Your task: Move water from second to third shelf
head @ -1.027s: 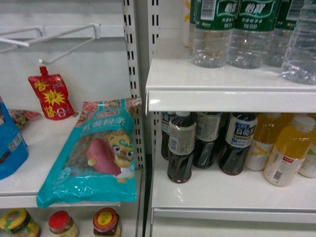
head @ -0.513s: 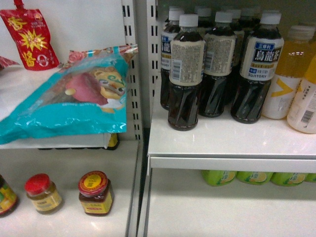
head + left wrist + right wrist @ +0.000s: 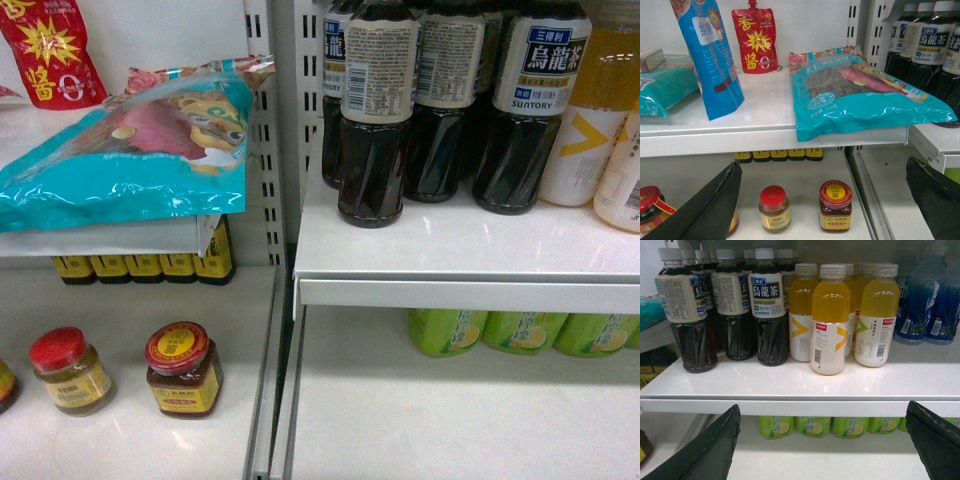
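Facing three front dark tea bottles [image 3: 768, 315] and three front orange juice bottles [image 3: 828, 322]; left claw [image 3: 825, 200] and right claw [image 3: 822, 440] both released.

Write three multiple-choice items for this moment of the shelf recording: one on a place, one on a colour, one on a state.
1. Where does the teal snack bag lie?
A. On the shelf above the jars
B. Among the dark tea bottles
C. On the floor

2. What colour are the caps of the orange juice bottles?
A. Red
B. White
C. Green

3. How does the right gripper stand?
A. Shut on a bottle
B. Open, holding nothing
C. Shut on a jar

Answers:
1 A: in the left wrist view the bag rests on the white shelf, with the red-lidded jar on the level below.
2 B: the right wrist view shows white caps on the juice bottles.
3 B: its dark fingers sit wide apart at the frame's lower corners, nothing between them.
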